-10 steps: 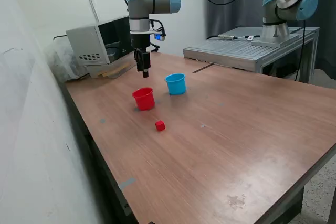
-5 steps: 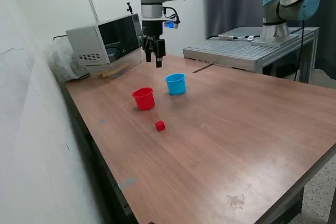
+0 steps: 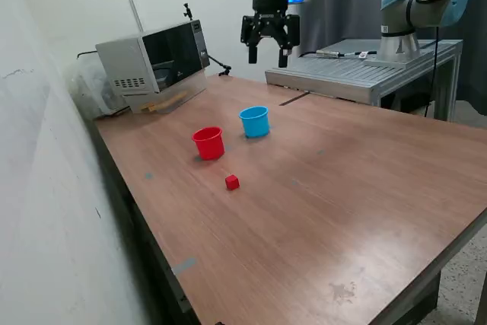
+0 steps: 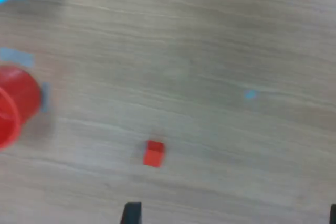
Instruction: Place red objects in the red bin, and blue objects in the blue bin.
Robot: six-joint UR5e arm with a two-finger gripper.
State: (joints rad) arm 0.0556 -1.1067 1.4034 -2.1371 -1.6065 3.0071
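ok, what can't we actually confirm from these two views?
- Inside of the red cup and blue cup: exterior view's low angle, walls hide contents; wrist view's edge crops both cups.
- Blue cubes: none visible in either view.
- End effector: open; wrist view shows only fingertip corners.
- Red cube: motion-blurred in wrist view.

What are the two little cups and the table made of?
The red cup and blue cup look like smooth plastic: even, bright colour and thin rims. The table looks like wood or wood-look laminate: brown grain lines with a slight sheen.
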